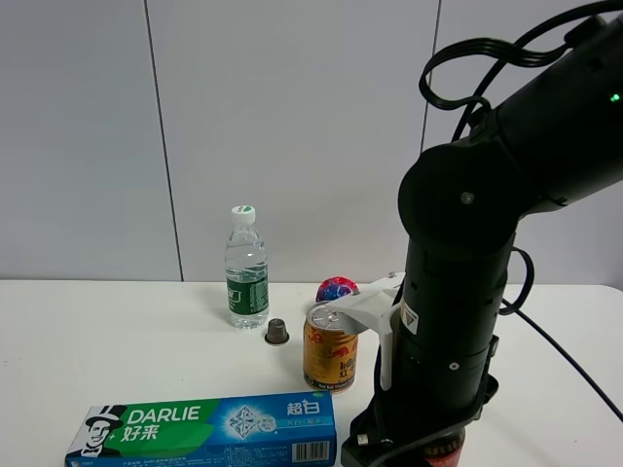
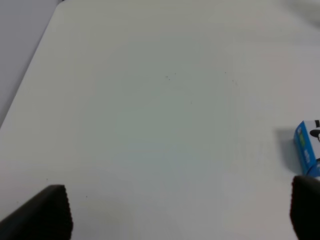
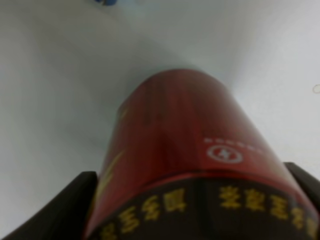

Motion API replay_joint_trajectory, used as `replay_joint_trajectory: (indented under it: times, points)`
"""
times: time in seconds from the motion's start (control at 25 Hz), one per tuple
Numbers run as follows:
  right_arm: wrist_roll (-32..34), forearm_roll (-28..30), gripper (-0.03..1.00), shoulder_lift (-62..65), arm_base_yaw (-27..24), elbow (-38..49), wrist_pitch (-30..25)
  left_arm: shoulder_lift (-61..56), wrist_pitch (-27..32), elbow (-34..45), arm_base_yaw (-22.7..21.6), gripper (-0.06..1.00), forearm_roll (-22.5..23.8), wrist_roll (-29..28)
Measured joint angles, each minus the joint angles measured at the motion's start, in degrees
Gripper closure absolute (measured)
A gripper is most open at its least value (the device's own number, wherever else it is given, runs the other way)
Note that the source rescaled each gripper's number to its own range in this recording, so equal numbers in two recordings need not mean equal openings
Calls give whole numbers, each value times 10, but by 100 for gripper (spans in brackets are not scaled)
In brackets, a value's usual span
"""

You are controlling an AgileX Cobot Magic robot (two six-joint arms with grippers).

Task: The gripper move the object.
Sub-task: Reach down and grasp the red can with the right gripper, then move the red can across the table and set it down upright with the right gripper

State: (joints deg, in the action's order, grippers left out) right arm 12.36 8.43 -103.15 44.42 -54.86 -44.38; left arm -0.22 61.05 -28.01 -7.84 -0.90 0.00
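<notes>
Right pincer (image 3: 192, 215): black claw, both jaws pressed on the tall red drink can (image 3: 185, 145) with gold letters.
Red can's place: front of the flat white worktop (image 1: 117, 341), near the short gold can (image 1: 329, 352).
Left pincer (image 2: 177, 215): jaws wide apart over bare worktop.
Room: pale grey wall panels (image 1: 292, 126).
High view only: clear plastic water bottle (image 1: 246, 268); the big black arm (image 1: 458, 292) hides most of the red can.
Left wrist view: one blue box corner (image 2: 307, 150).

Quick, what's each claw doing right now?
Left claw: open, holding nothing.
Right claw: closed on the red can.
</notes>
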Motion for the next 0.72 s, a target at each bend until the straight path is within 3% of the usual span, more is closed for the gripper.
replay_joint_trajectory:
  times: [0.08,0.44,0.72]
  points:
    - [0,0,96,0,0,0,0,0,0,0,0,-6,0,0]
    - [0,0,96,1,0,0,-1,0,0,0,0,-6,0,0]
    - [0,-2,96,60,0,0,-55,0,0,0,0,-6,0,0]
